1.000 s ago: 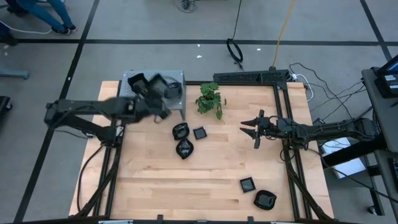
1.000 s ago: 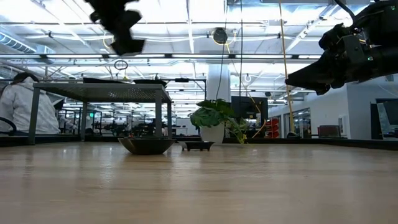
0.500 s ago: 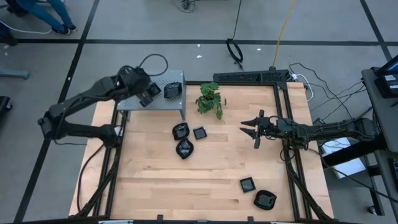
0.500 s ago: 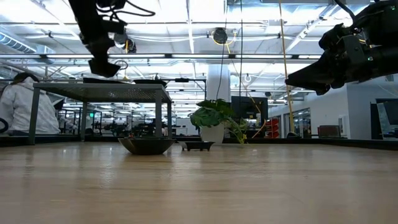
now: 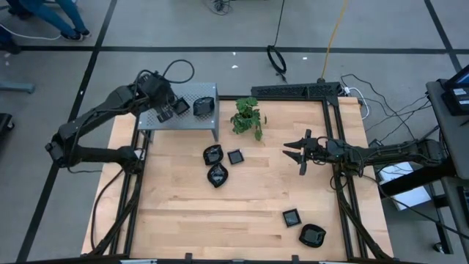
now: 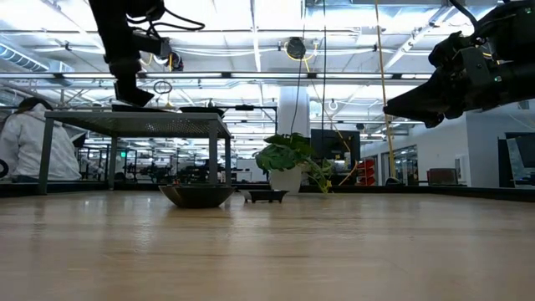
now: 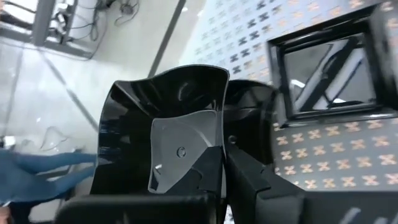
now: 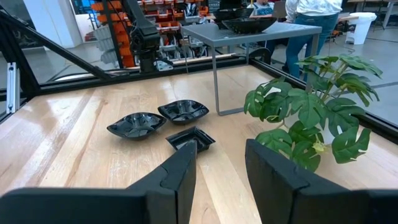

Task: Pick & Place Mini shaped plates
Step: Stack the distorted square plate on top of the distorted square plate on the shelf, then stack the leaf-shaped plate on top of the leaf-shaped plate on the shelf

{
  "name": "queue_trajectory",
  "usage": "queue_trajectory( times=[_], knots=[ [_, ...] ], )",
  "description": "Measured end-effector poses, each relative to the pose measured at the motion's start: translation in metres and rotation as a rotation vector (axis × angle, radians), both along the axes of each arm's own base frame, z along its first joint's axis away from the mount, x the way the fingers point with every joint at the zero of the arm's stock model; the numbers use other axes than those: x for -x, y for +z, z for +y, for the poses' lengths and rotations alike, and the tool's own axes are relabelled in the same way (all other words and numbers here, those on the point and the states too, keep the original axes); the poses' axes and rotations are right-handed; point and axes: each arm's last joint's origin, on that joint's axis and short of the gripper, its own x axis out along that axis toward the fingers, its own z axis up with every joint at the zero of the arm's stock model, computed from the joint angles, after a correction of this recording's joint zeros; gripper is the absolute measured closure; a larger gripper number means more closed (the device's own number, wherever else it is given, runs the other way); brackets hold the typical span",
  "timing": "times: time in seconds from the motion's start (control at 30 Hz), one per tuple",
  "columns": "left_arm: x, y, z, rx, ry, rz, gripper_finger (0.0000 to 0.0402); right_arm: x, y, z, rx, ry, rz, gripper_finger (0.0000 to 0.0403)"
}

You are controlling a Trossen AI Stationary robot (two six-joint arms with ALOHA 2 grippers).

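Observation:
My left gripper [image 5: 170, 110] is over the grey perforated box [image 5: 192, 121] at the table's far left corner, shut on a wavy-edged black plate [image 7: 161, 124]. In the low view this gripper [image 6: 129, 90] hangs just over the box top [image 6: 134, 117]. A square black plate [image 7: 329, 68] rests flat on the box beside it. Three plates [image 5: 212, 154], [image 5: 235, 156], [image 5: 218, 174] lie mid-table, and two more [image 5: 292, 217], [image 5: 312, 235] lie near the right front corner. My right gripper [image 5: 297, 150] hovers open to the right of the plant. My left gripper holds the wavy-edged plate by its rim [image 7: 217, 134], one finger [image 7: 193, 174] inside the shallow hollow and the other [image 7: 255, 180] outside. The fingers come from above, pointing down. The plate is low over the box top; whether it touches the box, I cannot tell.
A small green plant [image 5: 248, 117] stands just right of the box. A black frame [image 5: 293, 90] runs along the far edge and down the right side. Bare wood lies along the table's near left. A person [image 6: 25, 142] stands beyond the table.
My left gripper, carrying the plate, has swung from the box's near edge toward the far left over the box top and come down close to it. Its arm has risen from lying level to a raised elbow. The right arm has kept still.

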Motion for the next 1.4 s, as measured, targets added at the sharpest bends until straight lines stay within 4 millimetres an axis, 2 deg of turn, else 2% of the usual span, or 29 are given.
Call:
queue_trajectory(
  times=[0.27,0.8,1.1,1.23,1.4],
  knots=[
    [-0.001,0.000,-0.001,0.029,-0.041,-0.018,0.0395,0.000,0.000,0.000,0.000,0.000,0.000,0.0275],
    [-0.002,0.000,-0.001,0.033,0.023,-0.072,0.0295,0.000,0.000,0.000,0.000,0.000,0.000,0.0275],
    [-0.010,0.002,-0.011,-0.056,0.056,-0.043,0.0251,0.000,0.000,0.000,0.000,0.000,0.000,0.0275],
    [-0.022,0.004,-0.020,-0.020,0.048,-0.200,0.0250,0.000,0.001,0.000,0.000,0.000,-0.008,0.0275],
    [-0.043,0.010,-0.031,0.162,0.061,-0.581,0.0249,0.000,0.001,0.000,0.000,0.000,-0.008,0.0275]
  ],
)
